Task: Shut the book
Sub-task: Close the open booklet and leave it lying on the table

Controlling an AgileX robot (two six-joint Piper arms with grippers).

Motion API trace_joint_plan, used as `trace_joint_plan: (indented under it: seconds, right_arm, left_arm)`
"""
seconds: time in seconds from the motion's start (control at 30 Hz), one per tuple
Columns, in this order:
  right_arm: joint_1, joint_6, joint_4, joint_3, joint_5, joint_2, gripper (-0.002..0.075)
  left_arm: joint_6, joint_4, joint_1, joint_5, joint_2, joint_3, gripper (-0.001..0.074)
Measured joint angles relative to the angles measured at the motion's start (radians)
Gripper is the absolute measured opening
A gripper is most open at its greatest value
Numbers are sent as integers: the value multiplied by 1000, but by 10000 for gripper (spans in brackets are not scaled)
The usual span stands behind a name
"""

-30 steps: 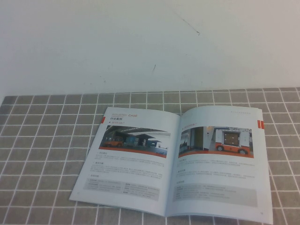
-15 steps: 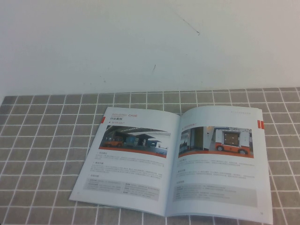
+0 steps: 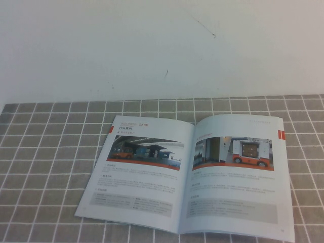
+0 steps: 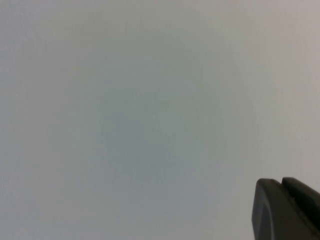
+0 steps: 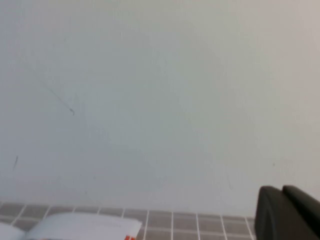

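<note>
A thin book lies open and flat on the grey checked cloth, its two pages showing photos of orange vehicles and blocks of text. Its spine runs from the far side toward the front edge. Neither arm appears in the high view. In the left wrist view only a dark corner of my left gripper shows against the blank white wall. In the right wrist view a dark corner of my right gripper shows, raised and well back from the book, whose far edge is just visible.
A white wall with a few faint marks rises right behind the cloth's far edge. Bare checked cloth lies to the left of the book and in a narrower strip to its right.
</note>
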Motion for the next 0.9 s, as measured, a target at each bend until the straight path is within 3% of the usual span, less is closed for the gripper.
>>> trace_joint_plan:
  seconds: [0.27,0.57,0.7,0.9]
  right_arm:
    - [0,0,12,0,-211,0,-3]
    - [0,-49,34,-13,-263,0,-3]
    - [0,-126,34,-121,-204,8,-3]
    - [0,-149,34,-344,14,136,-3]
  left_arm:
    - [-9,7,0,-244,0,0,-4]
    - [-15,-22,0,-293,0,0,-4]
    - [-15,-42,0,-118,0,-50,-4]
    - [-15,-34,0,248,47,-291,-4]
